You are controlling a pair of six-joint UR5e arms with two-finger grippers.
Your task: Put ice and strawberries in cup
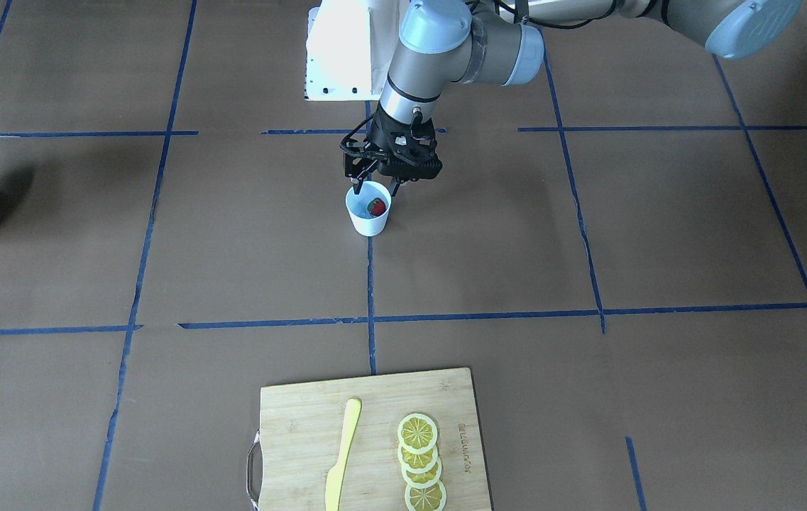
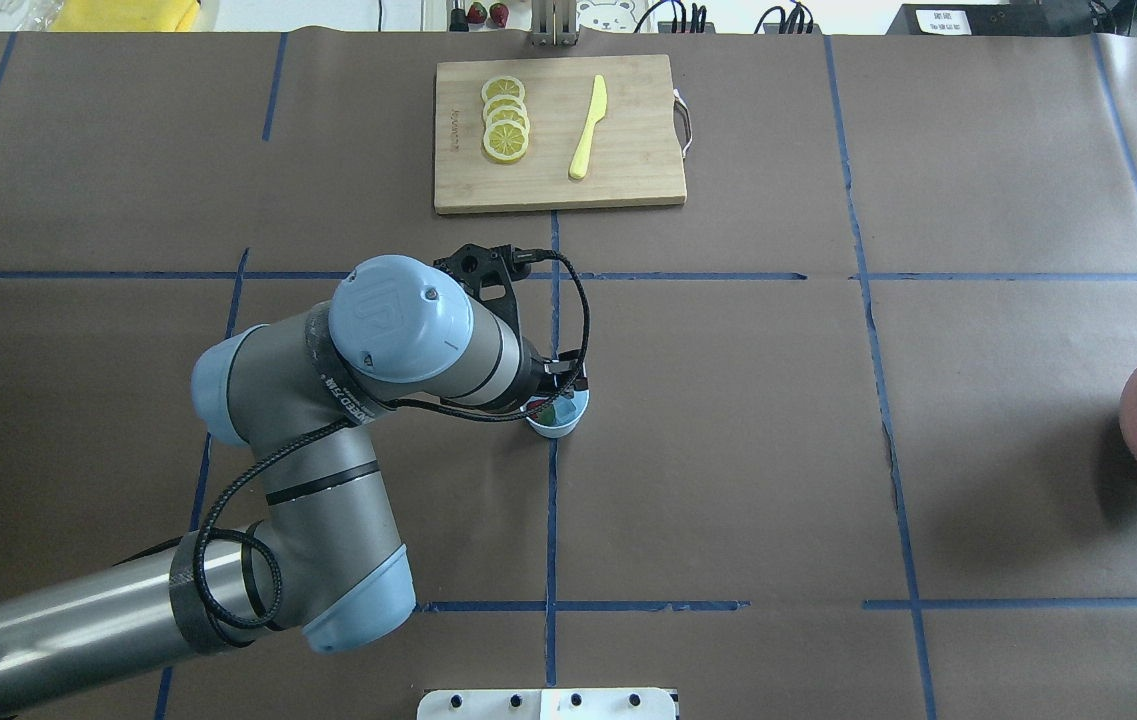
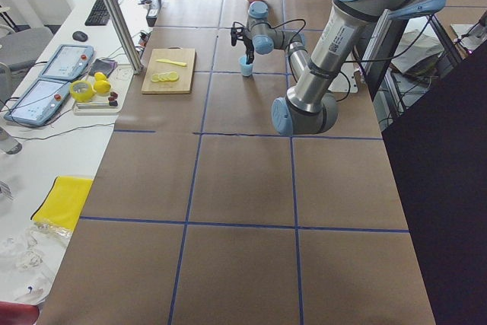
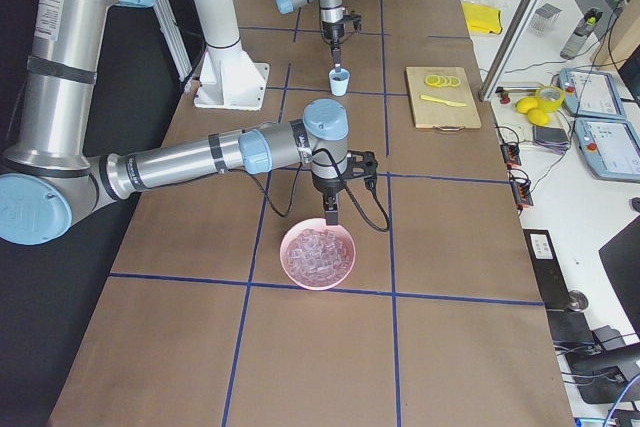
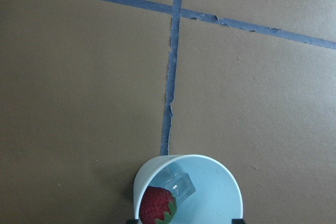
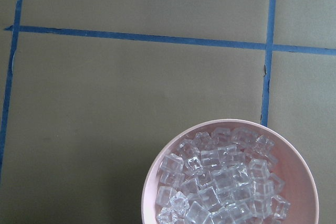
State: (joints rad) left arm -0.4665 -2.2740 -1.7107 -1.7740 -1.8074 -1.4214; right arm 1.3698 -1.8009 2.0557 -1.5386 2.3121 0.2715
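Red strawberry (image 5: 156, 206) and ice (image 5: 178, 184) were lodged in the cup (image 5: 215, 195); the left gripper (image 1: 375, 188) was spread, and the right gripper (image 4: 330, 215) could not be judged.

Left jaws parted over cup (image 1: 369, 223) mouth — blocking it, table (image 1: 517, 234) around cup open

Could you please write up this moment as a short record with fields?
cup: upright at mid-table, holding one strawberry and one ice cube
left gripper: open, just above the cup
right gripper: over the pink bowl of ice; state unclear
cutting board: lemon slices and a yellow knife
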